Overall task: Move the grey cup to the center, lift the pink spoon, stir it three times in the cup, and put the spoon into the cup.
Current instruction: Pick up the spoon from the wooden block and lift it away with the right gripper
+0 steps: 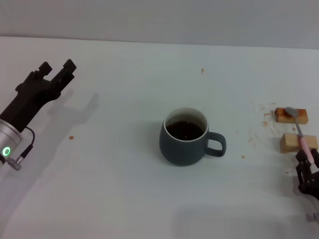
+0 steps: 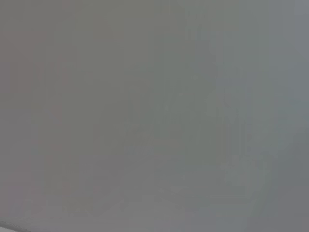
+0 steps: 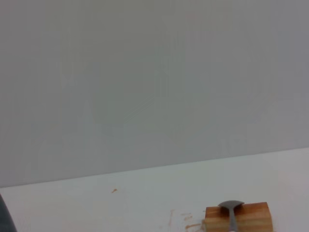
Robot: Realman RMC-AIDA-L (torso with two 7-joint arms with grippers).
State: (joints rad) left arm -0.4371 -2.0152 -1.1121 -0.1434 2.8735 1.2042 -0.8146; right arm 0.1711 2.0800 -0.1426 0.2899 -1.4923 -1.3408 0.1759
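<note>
The pink spoon (image 1: 302, 133) lies across two tan wooden blocks (image 1: 291, 115) at the far right of the white surface (image 1: 119, 169), its grey bowl on the farther block and its pale pink handle running back toward us over the nearer one. So its long axis points roughly away from the robot, handle end nearest the right tool (image 1: 306, 172), which sits right at that handle tip; we cannot tell whether its fingers are closed on the handle or only beside it. The grey cup (image 1: 185, 137) stands near the middle of the surface, dark liquid inside, loop handle turned toward the spoon's side (so the cup step looks done to us). The left tool (image 1: 56, 69) is raised well off to the left, fingers spread and empty. We judge the right arm far nearer, and the lift should take the handle from its near end, then carry leftward to the cup.
</note>
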